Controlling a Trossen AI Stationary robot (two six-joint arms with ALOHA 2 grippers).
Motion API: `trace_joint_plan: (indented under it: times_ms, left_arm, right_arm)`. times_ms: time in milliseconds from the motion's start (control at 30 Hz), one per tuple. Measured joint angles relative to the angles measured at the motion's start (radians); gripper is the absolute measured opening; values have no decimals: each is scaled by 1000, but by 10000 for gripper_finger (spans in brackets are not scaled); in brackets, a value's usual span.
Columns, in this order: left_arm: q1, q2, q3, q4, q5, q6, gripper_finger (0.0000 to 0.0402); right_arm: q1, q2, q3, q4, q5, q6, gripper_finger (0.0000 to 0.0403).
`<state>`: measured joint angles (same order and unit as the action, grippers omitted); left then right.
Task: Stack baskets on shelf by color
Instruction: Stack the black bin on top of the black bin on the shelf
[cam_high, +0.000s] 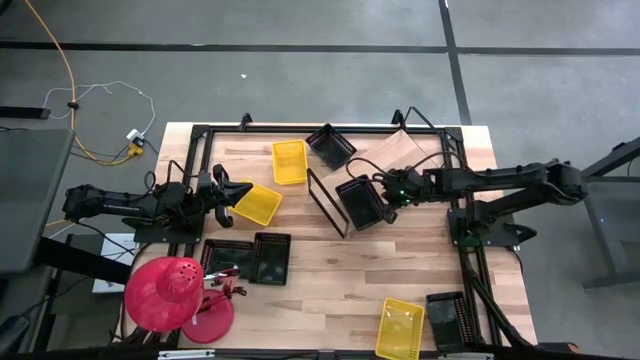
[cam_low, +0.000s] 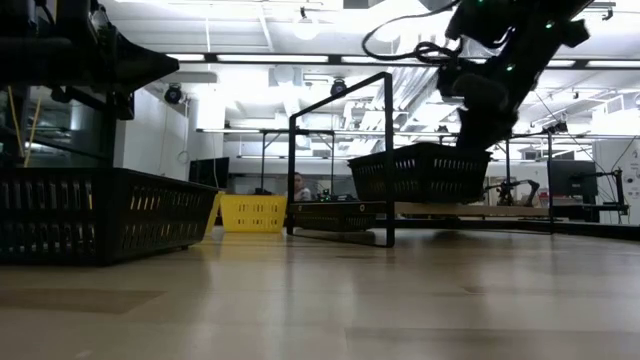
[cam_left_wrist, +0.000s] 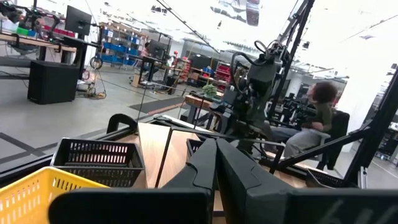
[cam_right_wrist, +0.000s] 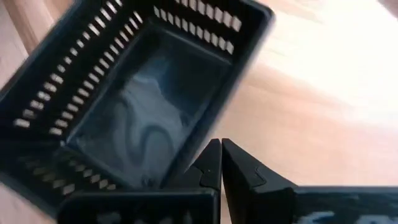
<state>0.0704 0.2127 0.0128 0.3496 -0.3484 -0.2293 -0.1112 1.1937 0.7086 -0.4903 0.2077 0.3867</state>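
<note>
The right hand (cam_high: 385, 195), fingers pinched on the rim of a black basket (cam_high: 360, 201), carries it above the shelf (cam_high: 395, 155) near the bench's far edge; next, lowering it squarely onto the board.

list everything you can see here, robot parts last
yellow baskets: 3, yellow; one at the far middle, one by the left gripper, one at the near right edge
black baskets: 4 loose, black; one beside the shelf, two side by side near the red dome, one at the near right corner
held black basket: 1, black; lifted off the table by the shelf
shelf: 1, light wood in a black frame; far right of the table
red dome: 1, red; near left corner
table: 1, light wood
cables: yellow and white; floor, far left
person: 1, seated beyond the table
left gripper: dark; beside a yellow basket
right gripper: dark; jaws shut on the held black basket
</note>
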Motion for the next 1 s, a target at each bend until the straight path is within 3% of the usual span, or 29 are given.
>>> trace_joint_plan:
  times_ms: [200, 500, 1000]
  left_arm:
    - [0, 0, 0, 5, -1, -4, 0]
    - [0, 0, 0, 12, -3, -4, 0]
    - [0, 0, 0, 11, -3, -4, 0]
  right_arm:
    - [-36, 70, 0, 116, 6, -83, 0]
    - [-81, 77, 1, 183, -30, -118, 0]
    - [-14, 21, 2, -190, -51, 10, 0]
